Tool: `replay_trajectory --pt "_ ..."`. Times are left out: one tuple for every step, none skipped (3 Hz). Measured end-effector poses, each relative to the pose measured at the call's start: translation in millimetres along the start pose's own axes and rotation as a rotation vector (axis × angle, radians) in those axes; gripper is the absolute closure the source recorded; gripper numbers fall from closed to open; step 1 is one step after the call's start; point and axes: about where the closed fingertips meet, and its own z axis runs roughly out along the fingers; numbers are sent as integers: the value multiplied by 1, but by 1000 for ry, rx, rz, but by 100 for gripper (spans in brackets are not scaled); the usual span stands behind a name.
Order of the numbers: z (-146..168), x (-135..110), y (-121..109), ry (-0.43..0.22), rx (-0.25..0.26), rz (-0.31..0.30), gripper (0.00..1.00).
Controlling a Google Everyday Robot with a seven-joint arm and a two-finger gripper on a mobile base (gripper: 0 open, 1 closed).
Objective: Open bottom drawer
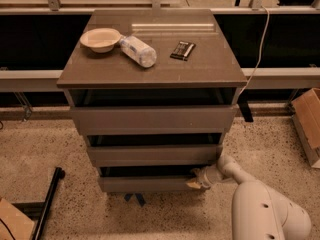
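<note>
The pincer (198, 181) sits at the right end of the bottom drawer (145, 184), against its front's upper corner; how far it is open cannot be told. The drawer stretches leftward from it, slightly out, a dark gap above its panel.

A bowl (100, 38), a plastic bottle (138, 50) on its side and a dark packet (182, 50) sit atop the cabinet (200, 69); a cardboard box (307, 124) stands to its right.
</note>
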Motion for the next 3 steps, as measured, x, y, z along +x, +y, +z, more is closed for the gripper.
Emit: replay_trajectory --pt "-3 -3 1 0 0 0 95" --pt "-4 -3 1 0 0 0 100" --pt "-4 -3 1 0 0 0 81"
